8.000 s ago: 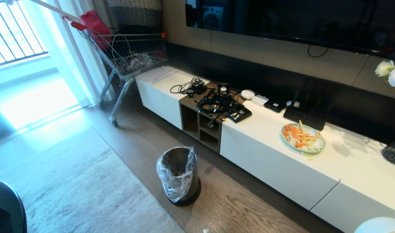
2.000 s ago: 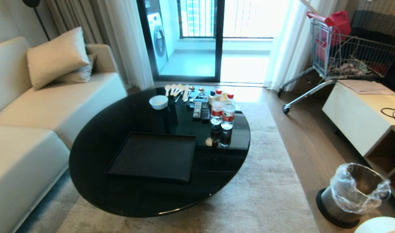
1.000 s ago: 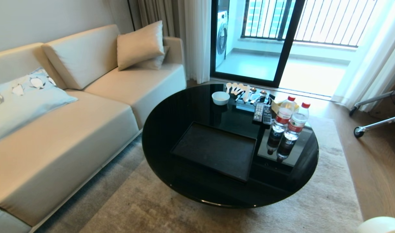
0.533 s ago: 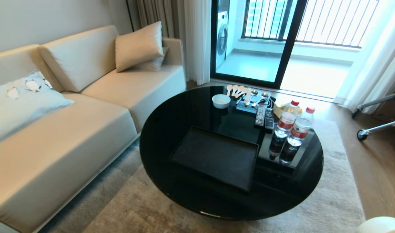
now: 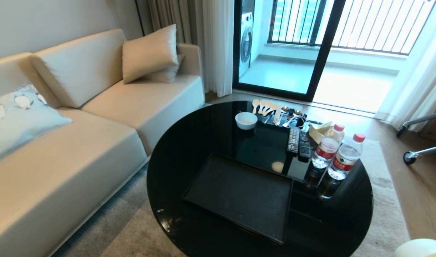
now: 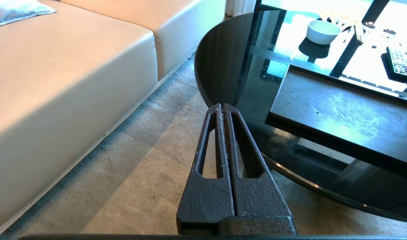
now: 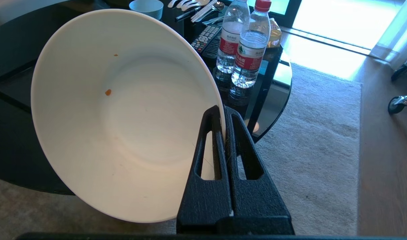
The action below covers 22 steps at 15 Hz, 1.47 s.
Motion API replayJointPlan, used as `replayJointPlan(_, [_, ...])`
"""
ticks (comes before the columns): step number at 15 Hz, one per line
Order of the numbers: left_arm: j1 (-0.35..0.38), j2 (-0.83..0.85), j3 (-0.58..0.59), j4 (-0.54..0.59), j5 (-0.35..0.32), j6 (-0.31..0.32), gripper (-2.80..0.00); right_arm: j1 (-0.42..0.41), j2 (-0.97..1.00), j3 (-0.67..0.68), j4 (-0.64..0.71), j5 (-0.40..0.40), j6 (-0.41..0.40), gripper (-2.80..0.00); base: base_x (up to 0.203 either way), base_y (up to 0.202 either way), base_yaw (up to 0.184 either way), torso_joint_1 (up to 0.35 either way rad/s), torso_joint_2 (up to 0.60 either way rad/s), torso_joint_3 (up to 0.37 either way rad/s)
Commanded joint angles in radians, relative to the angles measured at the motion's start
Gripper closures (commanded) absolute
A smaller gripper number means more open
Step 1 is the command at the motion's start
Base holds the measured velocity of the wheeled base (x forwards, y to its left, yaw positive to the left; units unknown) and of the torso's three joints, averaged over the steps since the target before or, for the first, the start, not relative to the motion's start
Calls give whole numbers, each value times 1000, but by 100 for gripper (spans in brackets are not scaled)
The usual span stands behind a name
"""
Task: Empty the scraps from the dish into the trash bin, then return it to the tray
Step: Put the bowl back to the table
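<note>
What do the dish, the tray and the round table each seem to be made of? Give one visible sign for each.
Dish: probably glazed ceramic; smooth, plain white, thick rim.
Tray: matte black, perhaps plastic or lacquered wood; dull sheen, low raised rim.
Round table: glossy black, likely glass; it mirrors the bottles.

**Strong daylight from the balcony door**

The room is lit brightly by daylight through the glass door [image 5: 285, 46], where the floor beyond is washed out. Glare and reflections are thrown across the glossy black tabletop [image 5: 203, 142]. Straight lines are bowed toward the edges in the head view. Little blur is seen.
</note>
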Motion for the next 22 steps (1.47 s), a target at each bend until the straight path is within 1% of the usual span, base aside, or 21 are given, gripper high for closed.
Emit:
replayJointPlan(1, [0, 0, 0, -1, 1, -1, 0, 0, 0, 0, 0, 1, -1, 0, 0, 0, 0, 0, 0, 0])
replayJointPlan(8, [0, 0, 0, -1, 1, -1, 0, 0, 0, 0, 0, 1, -7, 0, 0, 0, 0, 0, 0, 0])
replayJointPlan(10, [0, 0, 0, -1, 1, -1, 0, 0, 0, 0, 1, 4, 2, 0, 0, 0, 0, 0, 0, 0])
replayJointPlan(14, [0, 0, 0, -1, 1, -1, 0, 0, 0, -10, -13, 5, -12, 0, 0, 0, 0, 0, 0, 0])
replayJointPlan(15, [0, 0, 0, -1, 1, -1, 0, 1, 0, -30, -10, 24, -18, 0, 0, 0, 0, 0, 0, 0])
replayJointPlan(16, [0, 0, 0, -1, 1, -1, 0, 2, 5, -64, -3, 69, -19, 0, 0, 0, 0, 0, 0, 0])
replayJointPlan(17, [0, 0, 0, -1, 1, -1, 0, 3, 21, -91, -1, 96, -21, 0, 0, 0, 0, 0, 0, 0])
replayJointPlan(20, [0, 0, 0, -1, 1, -1, 0, 3, 130, -171, -2, 110, -40, 0, 0, 0, 0, 0, 0, 0])
replayJointPlan(22, [0, 0, 0, -1, 1, -1, 0, 5, 232, -222, -6, 113, -67, 0, 0, 0, 0, 0, 0, 0])
